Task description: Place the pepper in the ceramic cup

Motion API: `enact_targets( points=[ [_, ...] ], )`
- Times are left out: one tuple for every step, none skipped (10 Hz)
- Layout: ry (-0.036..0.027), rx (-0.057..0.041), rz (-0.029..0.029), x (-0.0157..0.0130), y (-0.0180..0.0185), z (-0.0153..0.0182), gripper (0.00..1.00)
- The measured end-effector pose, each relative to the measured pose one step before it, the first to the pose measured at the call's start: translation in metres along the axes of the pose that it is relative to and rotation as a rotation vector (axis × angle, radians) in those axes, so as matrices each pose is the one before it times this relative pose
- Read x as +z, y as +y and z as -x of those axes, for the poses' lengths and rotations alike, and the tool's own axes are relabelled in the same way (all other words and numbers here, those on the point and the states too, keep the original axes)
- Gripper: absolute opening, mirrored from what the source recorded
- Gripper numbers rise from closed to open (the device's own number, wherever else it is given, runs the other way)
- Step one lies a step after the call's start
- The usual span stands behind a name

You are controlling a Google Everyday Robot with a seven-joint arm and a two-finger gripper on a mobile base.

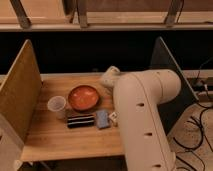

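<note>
The claw [109,79], grip unreadable, hangs right of the orange bowl [83,98]; the ceramic cup [56,105] sits just left of it.

Pale wooden surface [60,142], plank grain, boxed by an upright tan panel [20,95] on the left and a dark one [164,62] on the right.

Lying on it:
- ceramic cup [56,105], upright, left of centre
- orange bowl [83,97], just beside the cup, to its right
- dark striped packet [80,120], flat, in front of the bowl
- small blue item [102,119], right beside the packet
- small white object [114,117], half hidden by the arm [142,115]

Tool [109,78] sits over the back of the surface, right of the bowl.
</note>
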Motion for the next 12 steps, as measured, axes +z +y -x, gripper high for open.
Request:
enact_targets(
  points=[
    [-0.04735,0.02058,-0.00687,-0.01199,-0.00615,0.01537,0.00],
    [-0.04866,0.01193,-0.00609,-0.01296,-0.00314,0.01608,0.00],
    [-0.04392,0.00278,-0.00647,-0.01262,-0.00075,0.01496,0.00],
    [-0.06579,-0.00215,-0.01422,-0.02076,-0.00266,0.02213,0.00],
    [-0.05197,-0.00548,-0.01060,-0.01740,-0.00196,0.01775,0.00],
    [-0.03314,-0.00636,-0.00344,-0.01109,-0.00001,0.01083,0.00],
    [-0.03626,-0.01004,0.00728,-0.01197,0.00560,0.01207,0.00],
    [-0.03223,-0.02250,0.01503,-0.01067,0.01361,0.01130,0.00],
    [-0.02449,-0.03020,0.01307,-0.00847,0.01500,0.00995,0.00],
    [-0.02413,-0.03560,0.01439,-0.00849,0.01836,0.01211,0.00],
    [-0.01865,-0.04085,0.01856,-0.00592,0.01888,0.01089,0.00],
    [-0.02004,-0.04047,0.02865,-0.00478,0.02286,0.01238,0.00]
  ],
)
